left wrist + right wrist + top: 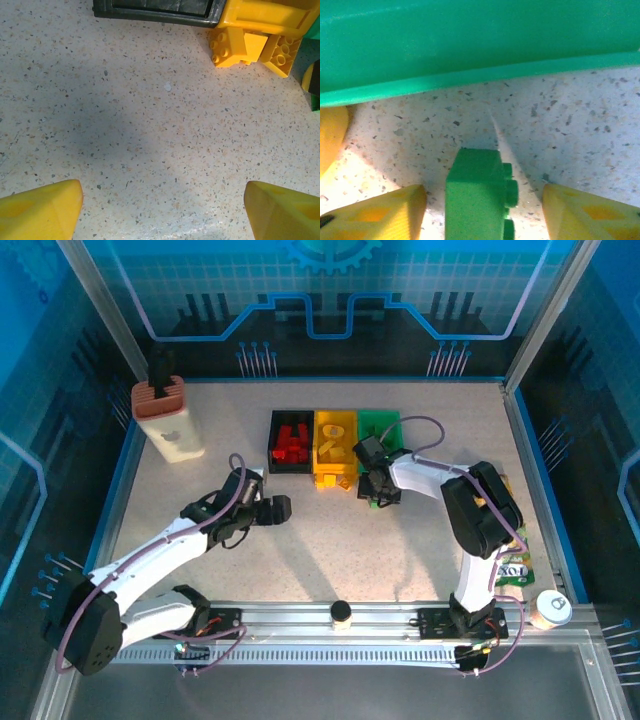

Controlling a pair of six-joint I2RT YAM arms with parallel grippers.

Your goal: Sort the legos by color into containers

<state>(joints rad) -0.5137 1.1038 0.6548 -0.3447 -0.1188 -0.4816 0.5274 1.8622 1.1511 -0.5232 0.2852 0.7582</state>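
Three containers stand in a row at the back: a black bin [272, 442] with red legos, a yellow bin [320, 422] with yellow legos, and a green bin [392, 421]. My right gripper [372, 494] is down just in front of the green bin [470, 45]. A green lego [477, 195] lies on its side between the right gripper's [482, 192] yellow fingers, with a gap on each side. Three yellow legos [235, 47] lie before the yellow bin [270, 12]. Short of them my left gripper [162, 200] hangs open over bare table.
A beige holder with a brown top [168, 420] stands at the back left. Snack packets [515, 570] and a white-lidded cup [550, 608] sit by the right arm's base. A small dark-capped object [341, 614] rests on the front rail.
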